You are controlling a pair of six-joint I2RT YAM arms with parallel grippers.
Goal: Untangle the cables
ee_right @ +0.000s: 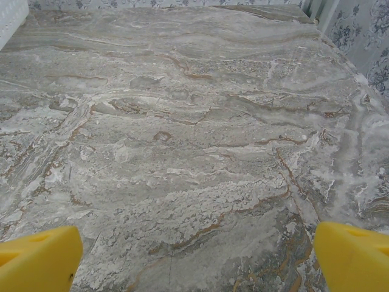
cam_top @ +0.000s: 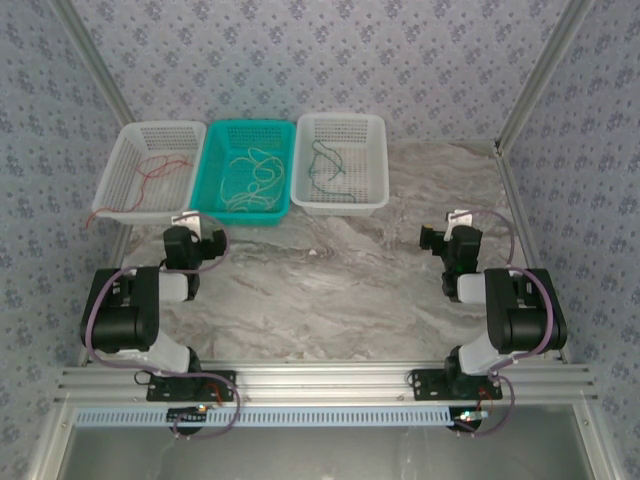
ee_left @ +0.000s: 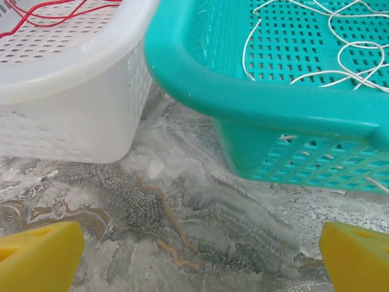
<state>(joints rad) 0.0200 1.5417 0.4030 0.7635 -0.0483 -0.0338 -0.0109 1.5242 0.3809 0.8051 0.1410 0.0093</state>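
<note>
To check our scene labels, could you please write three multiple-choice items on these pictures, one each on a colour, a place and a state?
1. The middle basket is: A) teal B) red C) black.
2. The red cable lies: A) in the middle basket B) in the left white basket C) on the floor.
3. The jaws of the left gripper and the right gripper are: A) shut on a cable B) shut and empty C) open and empty.

Answers:
1 A: its rim and walls are teal.
2 B: the red loops sit inside that basket.
3 C: each wrist view shows them wide apart with nothing between them.
</note>
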